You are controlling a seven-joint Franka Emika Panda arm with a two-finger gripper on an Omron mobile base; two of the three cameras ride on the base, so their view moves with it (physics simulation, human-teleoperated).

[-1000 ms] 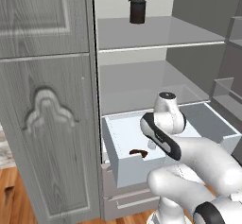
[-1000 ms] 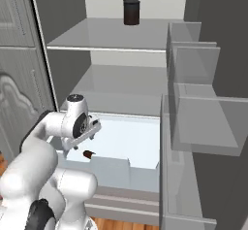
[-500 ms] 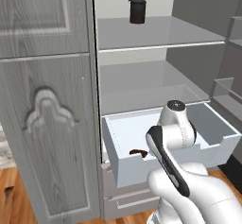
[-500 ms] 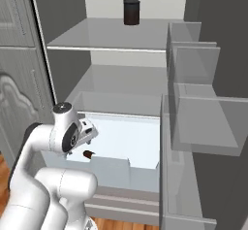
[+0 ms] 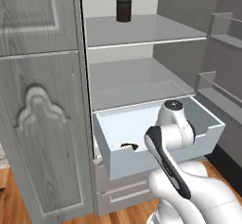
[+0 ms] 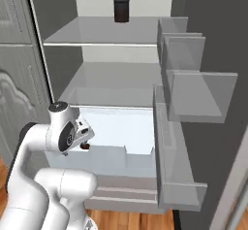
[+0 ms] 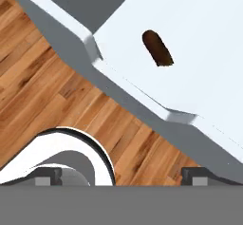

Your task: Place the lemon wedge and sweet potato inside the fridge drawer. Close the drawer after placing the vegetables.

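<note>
An open refrigerator stands in a grey kitchen, its pale interior lit evenly. Two translucent glass shelves (image 5: 142,31) span the cavity — a small dark jar (image 5: 123,8) sits at the back of the upper one, while the lower shelf (image 6: 116,86) is bare. To the left, a grey wood-grain cabinet door (image 5: 40,124) carries a carved, raised ornament. On the right, the fridge door (image 6: 203,93) hangs open, lined with clear box-shaped bins (image 6: 201,95). Below the cavity sit flat grey drawer fronts (image 5: 123,190) — and beneath everything runs a warm, orange-brown plank floor (image 7: 57,91).
</note>
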